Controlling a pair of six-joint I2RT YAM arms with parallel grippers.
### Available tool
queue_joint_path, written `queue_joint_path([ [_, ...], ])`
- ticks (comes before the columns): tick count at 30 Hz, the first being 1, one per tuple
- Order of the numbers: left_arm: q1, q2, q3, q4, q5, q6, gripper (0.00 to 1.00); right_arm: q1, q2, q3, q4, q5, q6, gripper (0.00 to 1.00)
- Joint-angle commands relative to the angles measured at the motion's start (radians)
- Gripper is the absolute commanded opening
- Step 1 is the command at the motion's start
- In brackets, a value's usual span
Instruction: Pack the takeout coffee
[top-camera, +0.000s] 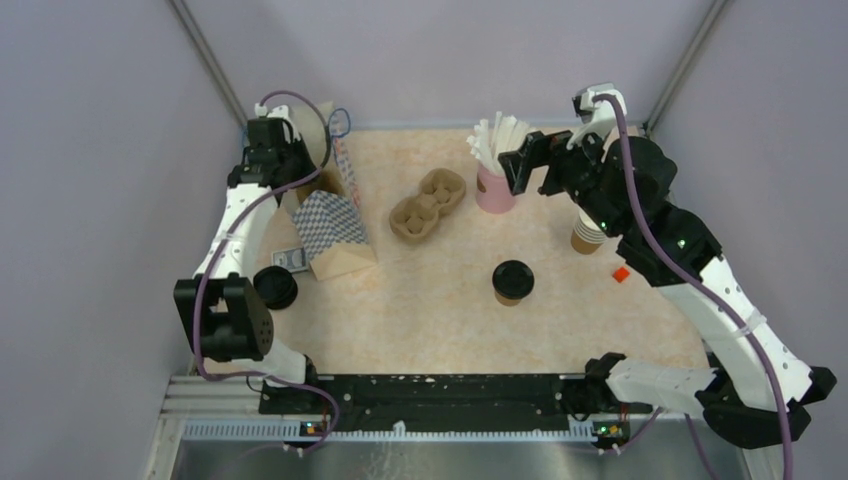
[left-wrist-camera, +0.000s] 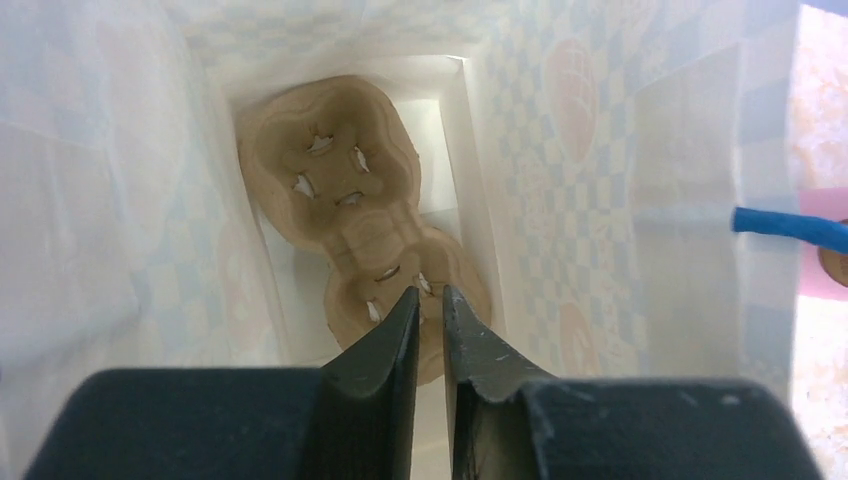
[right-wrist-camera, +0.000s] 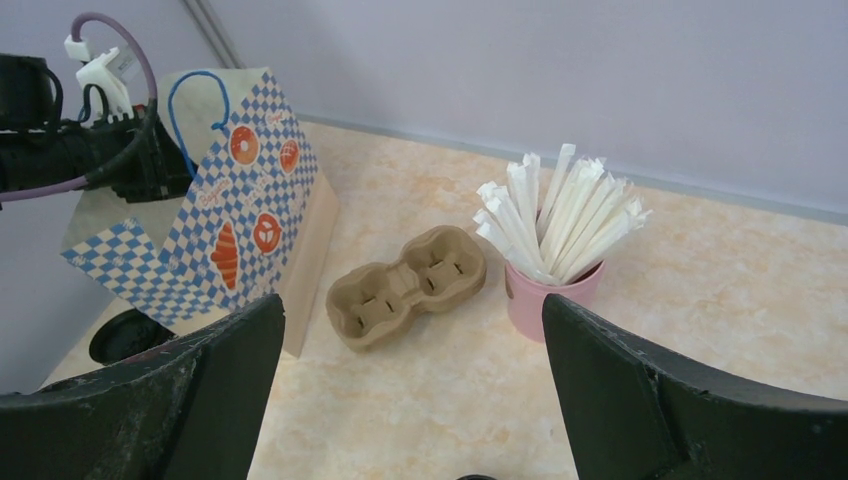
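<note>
**Q:** So, what is going on across the table (top-camera: 430, 320)?
**A:** The right gripper (right-wrist-camera: 411, 300) is hovering wide open and empty. The left gripper (left-wrist-camera: 425, 292) is reaching inside the blue-checked bag (top-camera: 330, 225), jaws nearly together on nothing, over a cup carrier (left-wrist-camera: 345, 190) lying at the bottom.
**Q:** And the takeout coffee (top-camera: 512, 282)?
**A:** It is standing lidded mid-table, well apart from both.

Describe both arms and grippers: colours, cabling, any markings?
Left arm and right arm have white link shells and black joint housings. A purple cable runs along each. The left gripper and right gripper are black, with tapered, slightly scuffed black fingers. The right arm shows small green lights. No legible markings.
</note>
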Motion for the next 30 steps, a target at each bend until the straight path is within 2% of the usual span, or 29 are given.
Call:
queue_joint_path([
  [1, -0.004, -0.069, 0.043, 0.048, -0.005, 0.000, 0.26, -0.004, 0.008, 0.038, 0.016, -0.013, -0.013, 0.98],
  [2, -0.003, -0.073, 0.046, 0.056, -0.002, 0.001, 0.33, -0.004, 0.011, 0.037, 0.020, -0.017, -0.013, 0.98],
  [4, -0.003, -0.088, 0.062, 0.079, 0.017, -0.014, 0.40, -0.004, 0.019, 0.037, 0.020, -0.019, -0.013, 0.98],
  [9, -0.005, -0.085, 0.266, 0.030, 0.012, -0.089, 0.61, -0.003, 0.038, 0.055, 0.001, -0.009, -0.001, 0.99],
  [11, -0.004, -0.062, 0.368, -0.066, -0.037, -0.091, 0.96, -0.004, 0.061, 0.080, -0.023, 0.001, 0.017, 0.99],
  [15, -0.004, -0.018, 0.518, -0.304, -0.106, -0.059, 0.99, -0.004, 0.122, 0.138, -0.080, 0.003, 0.038, 0.99],
  [22, -0.002, -0.094, 0.520, -0.452, -0.263, -0.003, 0.99, -0.004, 0.153, 0.118, -0.043, -0.102, 0.057, 0.98],
  [28, 0.003, -0.089, 0.509, -0.503, -0.120, 0.091, 0.99, -0.004, 0.203, 0.091, 0.013, -0.202, 0.186, 0.94],
  [30, 0.002, -0.120, 0.415, -0.467, -0.121, 0.077, 0.99, -0.004, 0.225, 0.132, -0.021, -0.184, 0.274, 0.92],
])
